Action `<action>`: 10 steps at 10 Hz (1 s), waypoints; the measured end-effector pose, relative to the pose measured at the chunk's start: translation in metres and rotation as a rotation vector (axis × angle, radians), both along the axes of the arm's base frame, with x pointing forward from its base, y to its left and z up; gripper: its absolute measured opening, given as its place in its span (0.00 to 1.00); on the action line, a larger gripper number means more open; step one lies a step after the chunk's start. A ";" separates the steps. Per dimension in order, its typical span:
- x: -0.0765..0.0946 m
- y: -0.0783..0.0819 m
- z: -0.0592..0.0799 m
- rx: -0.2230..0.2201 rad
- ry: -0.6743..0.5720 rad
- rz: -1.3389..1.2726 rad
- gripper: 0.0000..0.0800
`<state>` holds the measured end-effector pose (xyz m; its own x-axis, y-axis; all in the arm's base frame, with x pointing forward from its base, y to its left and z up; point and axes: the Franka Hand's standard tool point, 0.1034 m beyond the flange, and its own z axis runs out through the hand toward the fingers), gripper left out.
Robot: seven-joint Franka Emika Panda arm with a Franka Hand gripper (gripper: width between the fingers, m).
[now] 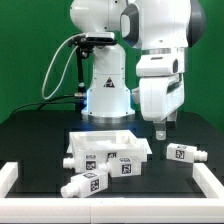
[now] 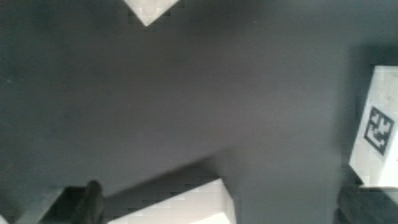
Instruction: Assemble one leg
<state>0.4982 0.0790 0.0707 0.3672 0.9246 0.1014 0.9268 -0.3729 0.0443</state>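
Note:
Several white parts with black marker tags lie on the black table. The square tabletop (image 1: 105,146) sits in the middle. One leg (image 1: 186,153) lies at the exterior view's right, one leg (image 1: 87,184) at the front, and two more legs (image 1: 124,166) lie against the tabletop's front. My gripper (image 1: 160,127) hangs just above the table between the tabletop and the right leg, touching neither. In the wrist view its fingers (image 2: 71,203) stand wide apart with nothing held. A tagged white part (image 2: 375,128) and a white corner (image 2: 178,205) show below.
A white frame (image 1: 20,170) borders the table at the front and sides. The robot base (image 1: 105,95) and its cables stand behind the parts. A green curtain forms the backdrop.

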 end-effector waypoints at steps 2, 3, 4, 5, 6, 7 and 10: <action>0.010 -0.028 -0.021 0.000 0.003 0.039 0.81; 0.013 -0.036 -0.028 0.002 0.006 0.044 0.81; 0.010 -0.041 -0.035 0.004 0.016 0.052 0.81; 0.011 -0.046 -0.037 0.005 0.020 0.053 0.81; 0.011 -0.044 -0.037 0.006 0.020 0.053 0.81; 0.010 -0.044 -0.037 0.006 0.021 0.053 0.81; 0.004 -0.066 -0.050 0.000 0.039 0.098 0.81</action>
